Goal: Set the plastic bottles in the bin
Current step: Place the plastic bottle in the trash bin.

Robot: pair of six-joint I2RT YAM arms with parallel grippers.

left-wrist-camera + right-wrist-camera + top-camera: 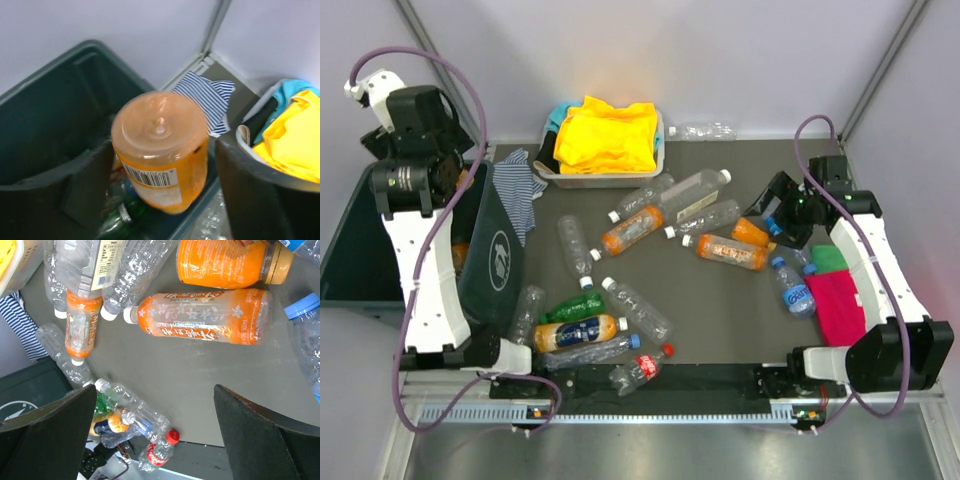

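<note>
In the left wrist view an orange plastic bottle [162, 155] with a barcode label hangs base-up between the fingers of my left gripper [162, 146], over the dark green bin [45, 115]. The jaws stand apart, with a gap on each side of the bottle, so it is free. More bottles lie inside the bin below it. My right gripper [155, 390] is open above the table, near an orange flower-printed bottle [200, 317]. Several clear, orange and green bottles [638, 308] lie scattered over the dark table.
A white tray [600, 181] of yellow cloth stands at the back. A striped cloth [520, 185] lies beside the bin. Pink [835, 305] and green [830, 258] cloths lie at the right. One clear bottle [705, 131] lies behind the mat.
</note>
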